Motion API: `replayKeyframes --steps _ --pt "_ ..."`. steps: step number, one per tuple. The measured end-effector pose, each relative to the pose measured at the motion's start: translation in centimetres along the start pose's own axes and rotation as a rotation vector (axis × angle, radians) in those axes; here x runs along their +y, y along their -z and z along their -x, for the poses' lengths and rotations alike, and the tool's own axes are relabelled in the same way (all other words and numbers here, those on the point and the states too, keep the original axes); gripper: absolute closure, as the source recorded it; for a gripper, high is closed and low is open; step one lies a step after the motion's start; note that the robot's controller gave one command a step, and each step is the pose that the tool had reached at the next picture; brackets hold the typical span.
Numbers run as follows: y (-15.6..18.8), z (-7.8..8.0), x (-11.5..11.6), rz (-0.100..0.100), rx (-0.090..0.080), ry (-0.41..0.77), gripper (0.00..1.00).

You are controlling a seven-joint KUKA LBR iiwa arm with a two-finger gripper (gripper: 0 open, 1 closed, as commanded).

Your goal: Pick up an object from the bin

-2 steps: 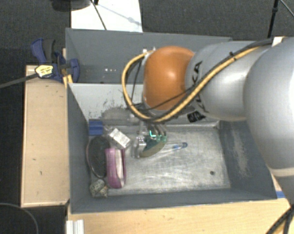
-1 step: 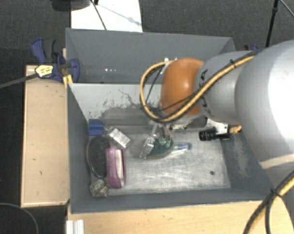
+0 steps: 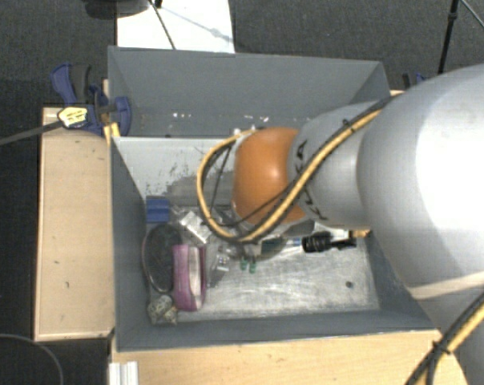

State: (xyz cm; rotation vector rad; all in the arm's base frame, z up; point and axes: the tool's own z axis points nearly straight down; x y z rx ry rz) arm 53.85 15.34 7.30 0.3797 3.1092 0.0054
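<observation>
Arm (image 3: 434, 183) comes in from the right of the frame and covers most of the right half of the bin (image 3: 250, 87). The orange cover (image 3: 262, 171) on the wrist sits over the bin's middle, with a yellow-black cable (image 3: 306, 175) looped around it.

Gripper (image 3: 230, 251) is low in the bin, just below the orange cover and left of centre. Can't tell whether it's apart or closed, since the wrist and cable loop block that area. Nothing is visibly held.

Nearest item is a silver metal piece (image 3: 195, 227), just left of the gripper and possibly touching it; can't tell for sure.

The rest is heaped in the bin's lower left:
- purple object (image 3: 187, 275), standing on edge just below the silver metal piece
- dark disc (image 3: 159, 255), against the purple object's left side
- blue block (image 3: 156, 208), above the disc, near the left wall
- grey lump (image 3: 162, 310), in the lower left corner, below the disc

Small green bits (image 3: 246, 266) lie just below the gripper on the bin floor. A black pen (image 3: 330, 241) lies roughly level, to the right of the gripper, partly under the arm.
</observation>
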Motion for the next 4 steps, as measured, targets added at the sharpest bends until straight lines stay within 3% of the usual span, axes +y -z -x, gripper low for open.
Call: replayKeyframes --steps 1,2,3,4 --pt "7.0 4.8 -0.6 -0.002 0.002 -0.198 0.00" --pt "0.0 0.3 -9.8 0.000 0.001 0.056 0.00" --pt "0.3 0.6 -9.7 0.002 -0.008 0.051 1.00" --pt "16.2 1.7 -16.4 -0.004 0.000 0.290 1.00"
